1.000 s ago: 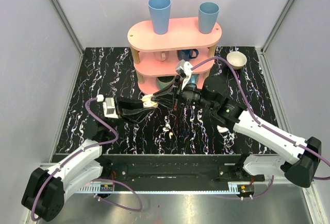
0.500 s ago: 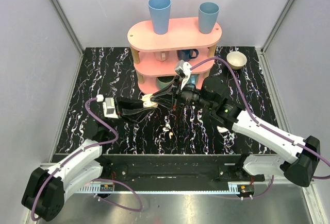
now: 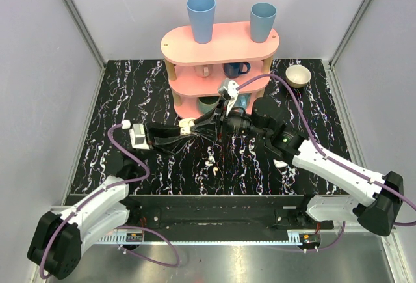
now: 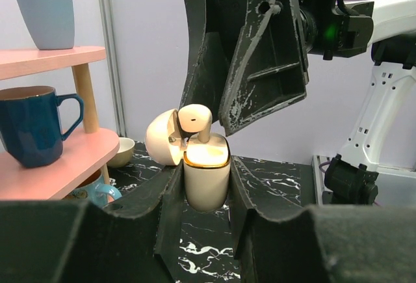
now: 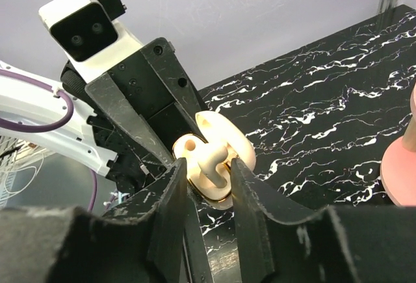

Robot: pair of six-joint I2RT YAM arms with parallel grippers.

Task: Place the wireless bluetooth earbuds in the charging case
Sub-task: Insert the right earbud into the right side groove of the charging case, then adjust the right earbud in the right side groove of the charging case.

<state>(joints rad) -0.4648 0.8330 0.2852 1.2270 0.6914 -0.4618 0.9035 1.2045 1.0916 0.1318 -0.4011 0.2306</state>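
Your left gripper (image 4: 205, 195) clenched on charging case (image 4: 208, 166), upright, lid (image 4: 161, 138) hinged open. One earbud (image 4: 194, 120) stem-down in case, head sticking out. Second earbud (image 3: 209, 164) loose on table (image 3: 130, 101) below. Your right gripper (image 5: 209, 166) straddles seated earbud; gripping or released, can't tell.

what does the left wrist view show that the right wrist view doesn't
Only the left wrist: a dark blue mug, a pale blue cup and a bowl further back. Only the right wrist: the left arm's camera and purple cable. Both: the case with its lid open, clamped in the left gripper, an earbud poking out of it, and the right gripper with a finger on either side of that earbud.
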